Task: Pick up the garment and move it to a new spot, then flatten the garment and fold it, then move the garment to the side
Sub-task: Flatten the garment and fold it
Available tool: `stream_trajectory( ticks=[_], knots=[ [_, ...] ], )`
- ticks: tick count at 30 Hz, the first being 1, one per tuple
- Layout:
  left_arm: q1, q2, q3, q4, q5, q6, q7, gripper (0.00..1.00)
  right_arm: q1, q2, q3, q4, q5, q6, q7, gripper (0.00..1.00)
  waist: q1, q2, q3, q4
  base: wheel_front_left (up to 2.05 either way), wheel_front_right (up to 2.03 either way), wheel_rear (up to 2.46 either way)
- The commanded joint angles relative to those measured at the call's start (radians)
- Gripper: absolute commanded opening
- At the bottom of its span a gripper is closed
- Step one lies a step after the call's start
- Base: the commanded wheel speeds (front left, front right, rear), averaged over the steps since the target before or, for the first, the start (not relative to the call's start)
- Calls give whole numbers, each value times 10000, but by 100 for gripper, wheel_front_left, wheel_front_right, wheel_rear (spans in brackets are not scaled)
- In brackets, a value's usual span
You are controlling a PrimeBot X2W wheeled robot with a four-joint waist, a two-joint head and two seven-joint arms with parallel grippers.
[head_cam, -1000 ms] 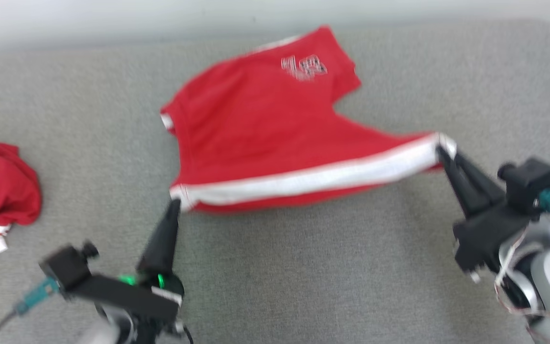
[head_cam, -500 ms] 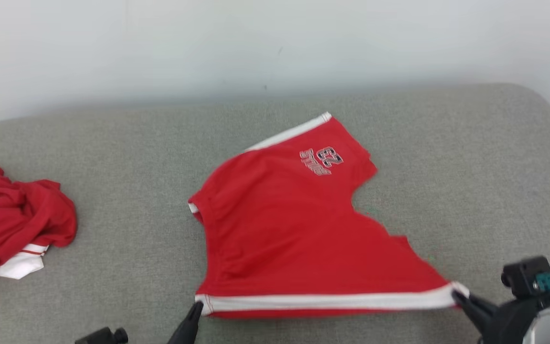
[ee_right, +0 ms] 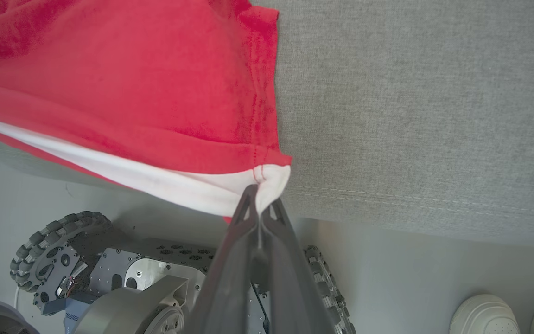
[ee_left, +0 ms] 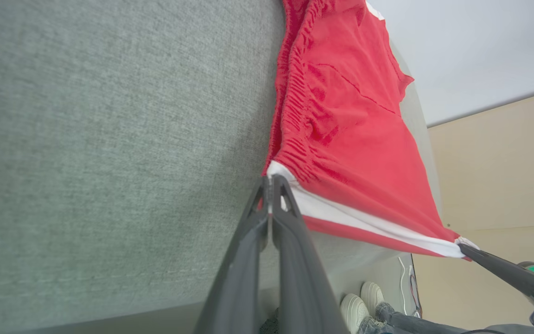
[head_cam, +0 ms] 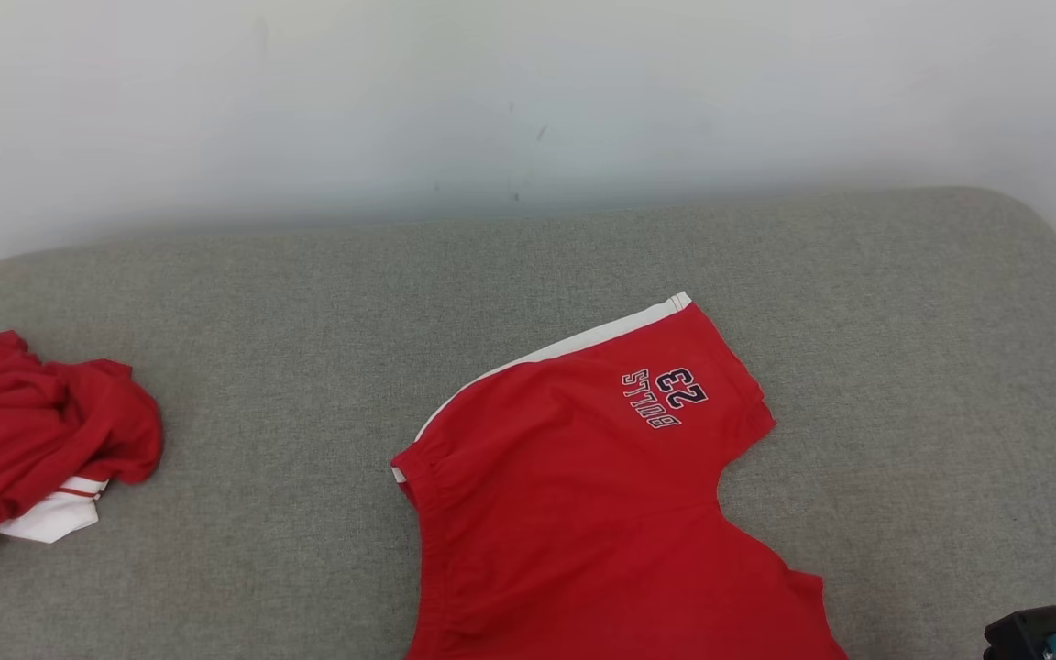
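The garment (head_cam: pixel 583 513) is a pair of red shorts with a white stripe (head_cam: pixel 565 348) down each side and a dark "BULLS 23" print (head_cam: pixel 665 397) that reads upside down from the head view. It lies spread on the grey surface (head_cam: pixel 262 302), toward 5 o'clock in the head view, and its near part runs off the bottom edge of that view.

The left wrist view shows the gathered elastic waistband (ee_left: pixel 290 93). It also shows the left tool (ee_left: pixel 270 182) closed on the waistband's corner, where the near white stripe begins. From there the stripe runs taut toward 4 o'clock to the right tool (ee_left: pixel 462 247). The right wrist view shows the right tool (ee_right: pixel 258 197) pinched shut on the white hem corner of the near leg, just past the surface's front edge. The robot's wheeled base (ee_right: pixel 109 273) and a person's white shoes (ee_right: pixel 485 315) are on the floor below.

In the head view the waistband faces 9 o'clock and the leg hems face 3 o'clock, so the long axis runs left to right. The far leg is angled toward 2 o'clock. A second, crumpled red garment (head_cam: pixel 33 440) sits well apart at the surface's 9 o'clock edge.
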Motion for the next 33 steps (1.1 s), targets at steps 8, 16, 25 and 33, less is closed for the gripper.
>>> stream_trajectory(
  ticks=[8,16,25,33],
  knots=[
    [-140,-269,436,-486,144,335,-739,0,-463,-63,-248,-623,-740,-29,-745,0,0,0,59,127,0,0,0],
    [-983,-1028,383,-111,344,264,-930,0,-1806,-532,348,31,-1466,-27,-2076,0,0,0,290,501,0,0,0],
    [-2430,-1686,403,593,653,156,-975,0,-4051,-1344,1391,1550,-1897,-27,-3262,0,0,0,815,976,0,0,0],
    [-3926,-2296,612,1264,989,242,-1170,0,-6284,-1492,2233,3154,-2017,-29,-4672,0,0,0,1349,1205,0,0,0]
  ],
)
